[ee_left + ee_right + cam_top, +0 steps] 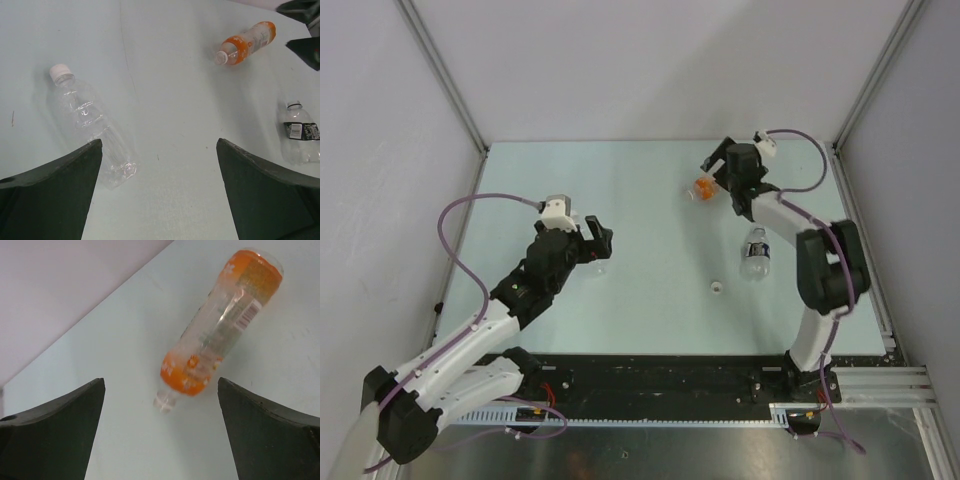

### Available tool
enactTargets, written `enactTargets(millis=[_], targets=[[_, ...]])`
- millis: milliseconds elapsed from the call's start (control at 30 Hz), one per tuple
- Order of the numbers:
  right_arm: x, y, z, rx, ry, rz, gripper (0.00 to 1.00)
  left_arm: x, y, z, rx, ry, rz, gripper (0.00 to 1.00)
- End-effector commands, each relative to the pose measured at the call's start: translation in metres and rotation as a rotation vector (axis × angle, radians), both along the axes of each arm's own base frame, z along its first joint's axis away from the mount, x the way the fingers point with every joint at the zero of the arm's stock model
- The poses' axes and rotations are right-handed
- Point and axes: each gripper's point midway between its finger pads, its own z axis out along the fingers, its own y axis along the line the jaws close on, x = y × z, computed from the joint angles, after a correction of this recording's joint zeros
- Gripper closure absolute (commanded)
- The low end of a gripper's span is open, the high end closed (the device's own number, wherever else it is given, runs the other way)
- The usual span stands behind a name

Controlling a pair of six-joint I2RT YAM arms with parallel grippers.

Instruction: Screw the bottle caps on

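1. Right pincer [161, 383]: jaws spread wide, nothing btwn them. It hung just over the orange bottle [220, 335], not touching.
2. The orange bottle lay on its side near the back edge of the table [620, 180], mouth bare, no cap.
3. Left pincer [159, 143]: also spread & empty, well above the clear bottle [92, 132], which lay flat w/ a white cap [61, 73] on.
4. The labelled bottle [754, 252] lay near the right arm, w/ a loose cap [718, 288] just beside it. Whether its neck was capped: couldn't tell.
5. Step, prob.: capping the orange bottle, not yet begun. The next move would need a firm grip on its body, mouth kept reachable, & a cap brought by the other arm.
6. Table: pale green, matte, flat. Plain grey walls [650, 60] around it, metal posts [442, 75] at the corners.
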Motion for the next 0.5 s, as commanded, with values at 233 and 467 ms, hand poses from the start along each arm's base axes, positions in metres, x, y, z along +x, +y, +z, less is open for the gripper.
enactTargets(millis=[233, 467], targets=[[0.076, -0.024, -0.091, -0.16, 0.281, -0.326, 0.01, 0.002, 0.002, 0.006, -0.016, -0.027, 0.013, 0.01], [0.08, -0.012, -0.144, -0.097, 0.366, -0.272, 0.1, 0.002, 0.005, 0.009, -0.009, -0.037, 0.023, 0.0]])
